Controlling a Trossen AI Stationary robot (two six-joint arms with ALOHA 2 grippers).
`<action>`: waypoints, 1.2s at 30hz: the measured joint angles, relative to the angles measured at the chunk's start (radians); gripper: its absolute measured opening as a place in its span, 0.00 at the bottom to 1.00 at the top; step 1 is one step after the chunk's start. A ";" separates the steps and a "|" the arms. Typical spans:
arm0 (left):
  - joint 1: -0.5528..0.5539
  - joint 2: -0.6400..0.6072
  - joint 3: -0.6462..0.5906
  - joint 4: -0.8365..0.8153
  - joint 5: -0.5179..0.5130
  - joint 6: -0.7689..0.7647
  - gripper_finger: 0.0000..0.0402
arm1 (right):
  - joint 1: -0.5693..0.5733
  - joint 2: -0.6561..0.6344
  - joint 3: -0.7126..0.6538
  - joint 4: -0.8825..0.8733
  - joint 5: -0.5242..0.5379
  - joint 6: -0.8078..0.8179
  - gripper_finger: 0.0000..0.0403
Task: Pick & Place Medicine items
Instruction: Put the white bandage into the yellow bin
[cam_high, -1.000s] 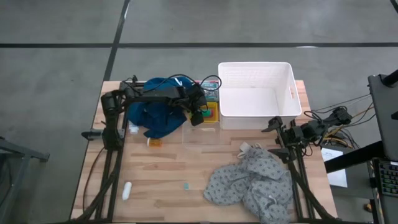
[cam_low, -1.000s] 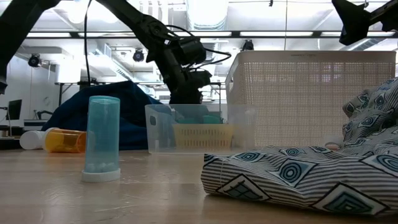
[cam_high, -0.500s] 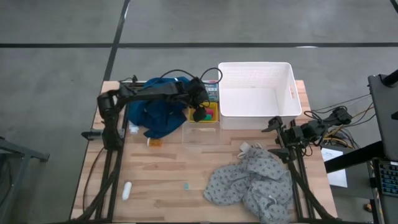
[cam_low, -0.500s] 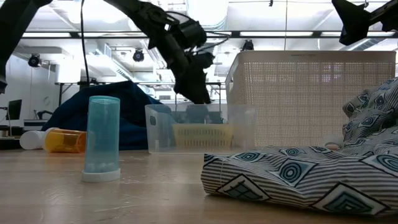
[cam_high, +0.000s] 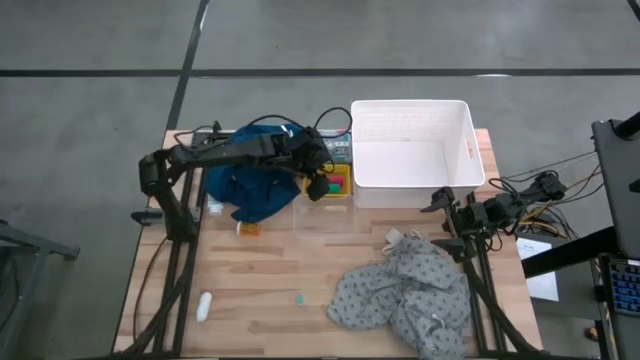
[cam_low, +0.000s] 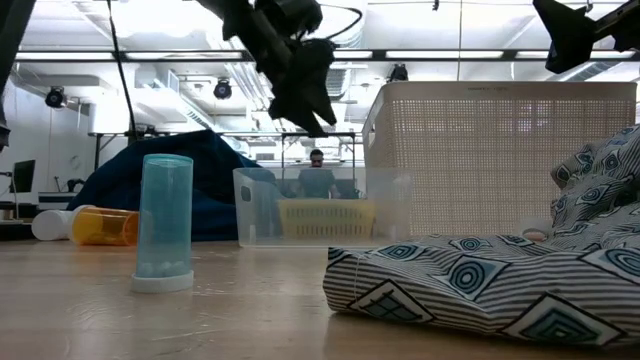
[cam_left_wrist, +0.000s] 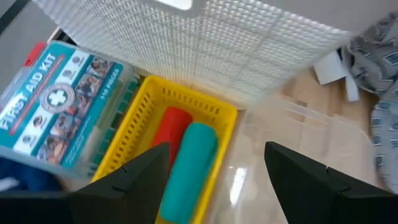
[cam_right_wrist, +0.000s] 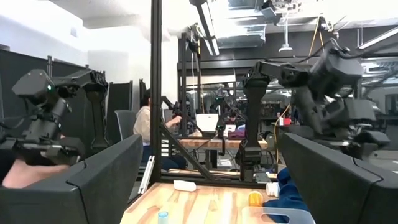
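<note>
The left gripper (cam_high: 318, 183) is held spread and empty above the yellow basket (cam_left_wrist: 222, 112), with nothing touched by its fingers (cam_left_wrist: 140, 173). In that basket a red tube (cam_left_wrist: 171, 127) and a green tube (cam_left_wrist: 189, 168) are laid side by side, touching, their long axes run along the basket's length. Beside the basket a first aid kit (cam_left_wrist: 59, 99) is set; beyond it the white crate (cam_high: 410, 150) is found. On the near part of the table a blue tube (cam_low: 165, 222) is stood upright and an orange bottle (cam_low: 104, 226) is laid on its side. The right gripper (cam_high: 442, 203) is parked wide apart and empty at the table's right edge.
</note>
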 joint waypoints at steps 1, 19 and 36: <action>-0.007 -0.008 0.000 -0.017 -0.002 -0.012 0.66 | 0.000 0.000 0.000 -0.002 0.000 0.000 0.94; -0.193 -0.073 -0.001 -0.445 -0.201 -0.467 0.66 | 0.000 0.001 0.000 -0.014 0.000 0.000 0.94; -0.375 -0.108 -0.004 -0.572 -0.372 -0.798 0.66 | 0.000 0.001 0.000 -0.014 -0.001 0.000 0.94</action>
